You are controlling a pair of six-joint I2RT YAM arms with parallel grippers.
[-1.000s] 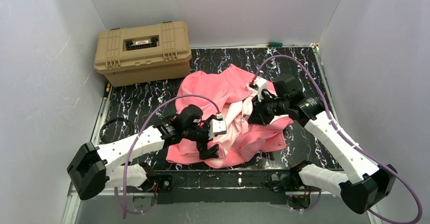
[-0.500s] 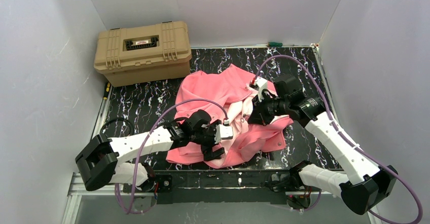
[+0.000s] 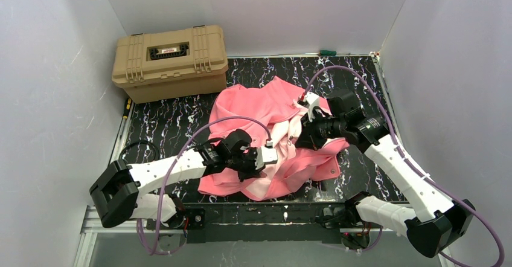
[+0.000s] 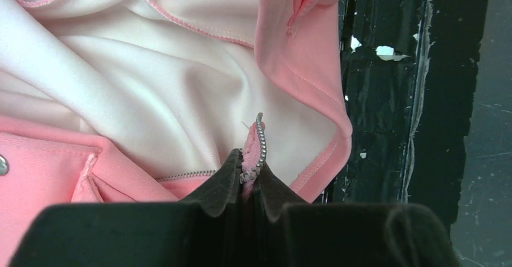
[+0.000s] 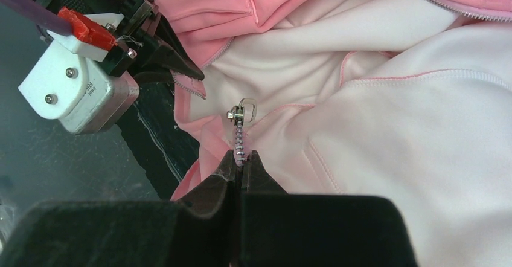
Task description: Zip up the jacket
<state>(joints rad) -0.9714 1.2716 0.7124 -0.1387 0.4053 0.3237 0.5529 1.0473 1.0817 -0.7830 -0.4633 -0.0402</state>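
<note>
Tan case closed, back-left on black marbled counter. Green-handled tool at back edge. Cable loop left.

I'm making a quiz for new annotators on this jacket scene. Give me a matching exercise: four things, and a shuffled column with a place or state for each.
1 left gripper
2 right gripper
3 tan case
4 zipper slider

A far left of the table
B shut on the jacket zipper tape next to the slider
C shut on a bare toothed zipper edge
D ungripped, just past closed fingertips

Pairs: 1-C, 2-B, 3-A, 4-D
</note>
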